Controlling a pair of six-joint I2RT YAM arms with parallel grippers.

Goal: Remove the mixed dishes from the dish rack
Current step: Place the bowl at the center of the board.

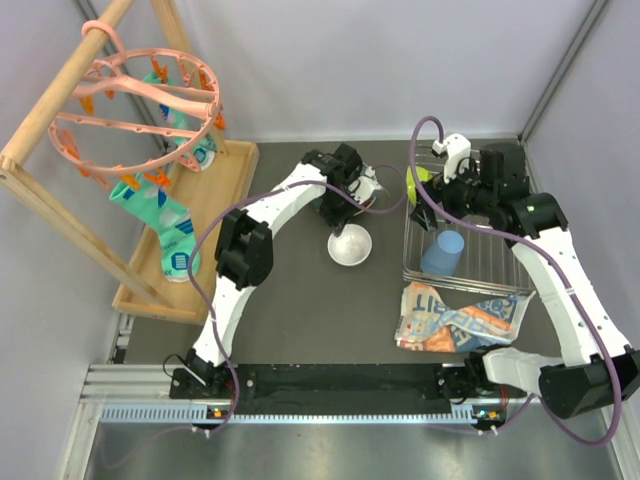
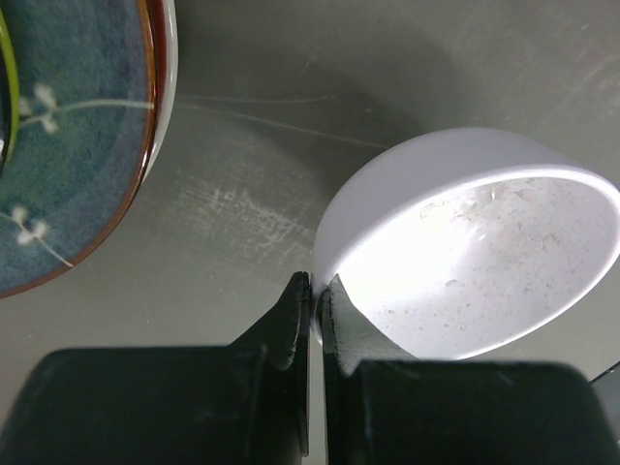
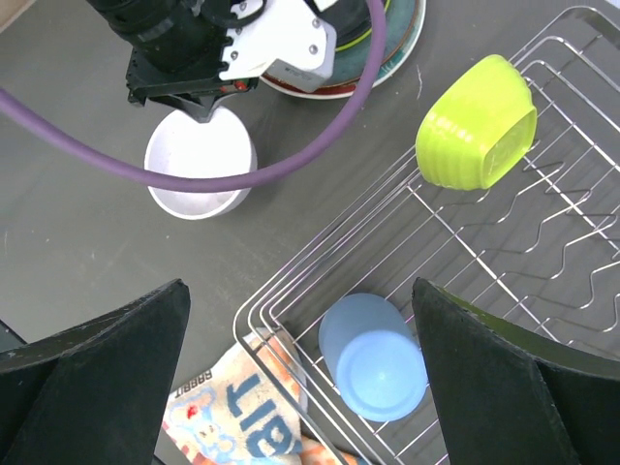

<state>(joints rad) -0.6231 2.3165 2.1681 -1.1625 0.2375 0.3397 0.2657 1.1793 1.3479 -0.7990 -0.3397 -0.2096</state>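
My left gripper [image 2: 315,291] is shut on the far rim of the small white bowl [image 2: 475,242], which is on the dark table left of the dish rack [image 1: 412,272]. Beside it lies the dark teal plate [image 2: 68,136], stacked with other plates [image 3: 392,44]. My right gripper [image 3: 305,387] hangs open above the rack's near-left corner, its fingers [image 3: 97,378] wide and well clear of a light blue cup [image 3: 373,356] that lies bottom-up in the rack. A lime-green bowl [image 3: 477,124] rests on its side at the rack's far end. The top view shows the bowl [image 1: 349,246], cup [image 1: 443,252] and both grippers [image 1: 345,222] [image 1: 437,205].
A printed orange-blue-white packet [image 1: 460,318] lies partly under the rack's near edge. A wooden frame with a pink ring of clips and hanging socks [image 1: 140,110] stands on a wooden tray [image 1: 215,220] at the left. The left arm's purple cable [image 3: 320,145] crosses above the bowl.
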